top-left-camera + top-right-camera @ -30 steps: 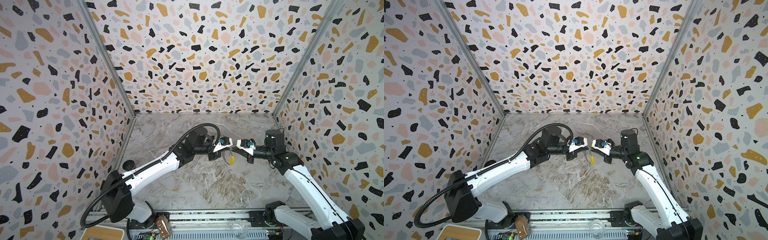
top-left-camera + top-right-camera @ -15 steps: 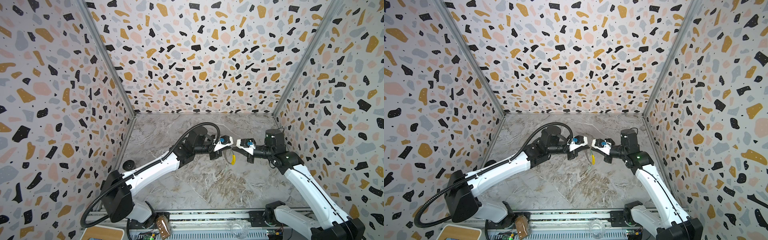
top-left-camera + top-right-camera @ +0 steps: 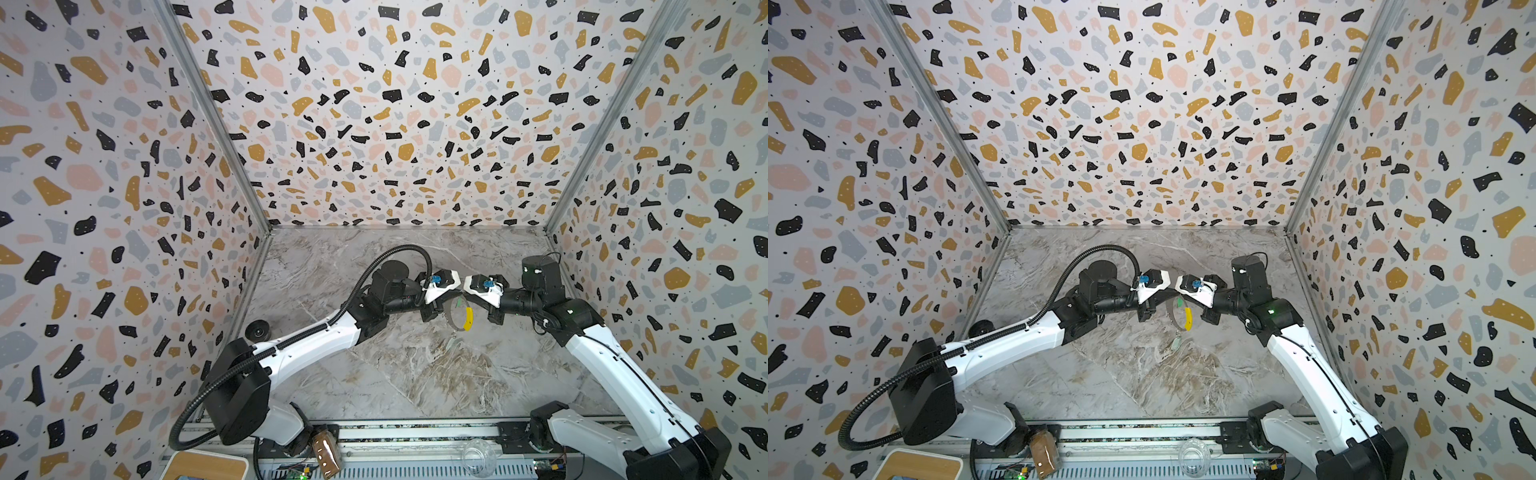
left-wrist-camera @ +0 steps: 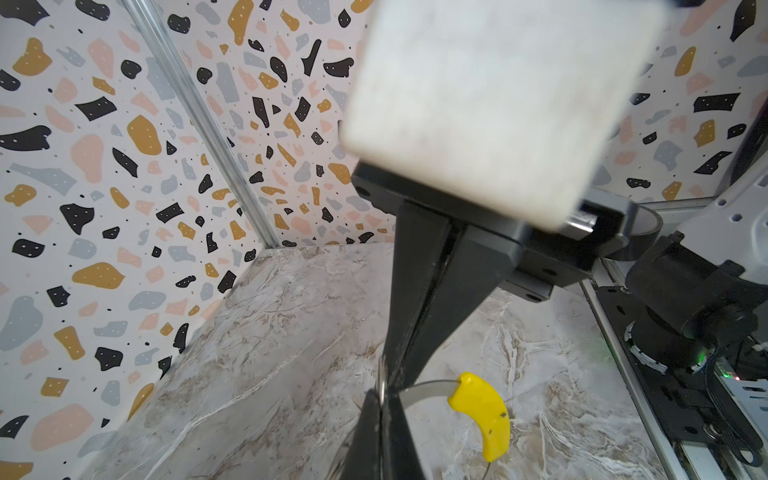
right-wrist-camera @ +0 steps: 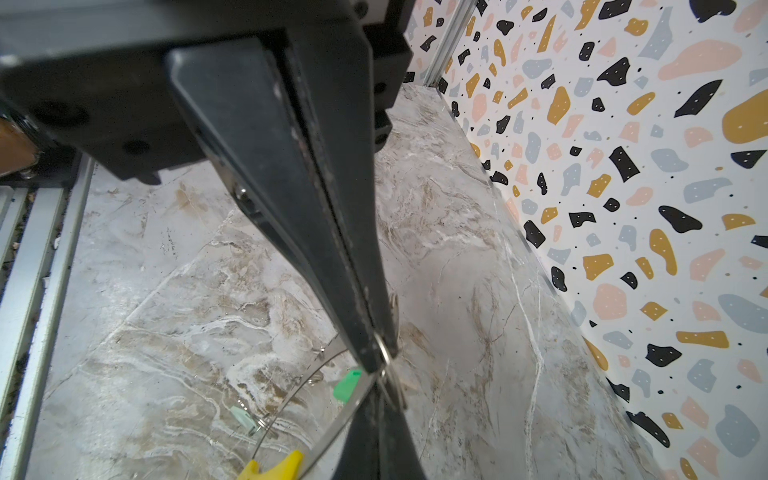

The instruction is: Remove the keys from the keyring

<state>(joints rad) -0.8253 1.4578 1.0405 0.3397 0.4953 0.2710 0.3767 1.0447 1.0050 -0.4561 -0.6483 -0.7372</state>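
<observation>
left gripper (image 4: 380, 419) pinches 1 keyring (image 4: 424, 390) | right gripper (image 5: 377, 432) pressed shut, tip to tip | 2 keys (image 3: 1179, 302): green-tagged key (image 5: 348, 385) beside tips, pale-tagged key (image 5: 242, 417) farther below | 1 yellow sleeve (image 4: 482, 415)

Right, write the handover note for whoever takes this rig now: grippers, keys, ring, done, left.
Left gripper: shut on the keyring, holding it up in the air.
Right gripper: shut, tip to tip with the left, apparently pinching the small ring of the green-tagged key.
Pale-tagged key: hanging on the keyring near its yellow sleeve.
Done: both grips set; neither key looks off yet.
Left: work both keys off the keyring.
</observation>
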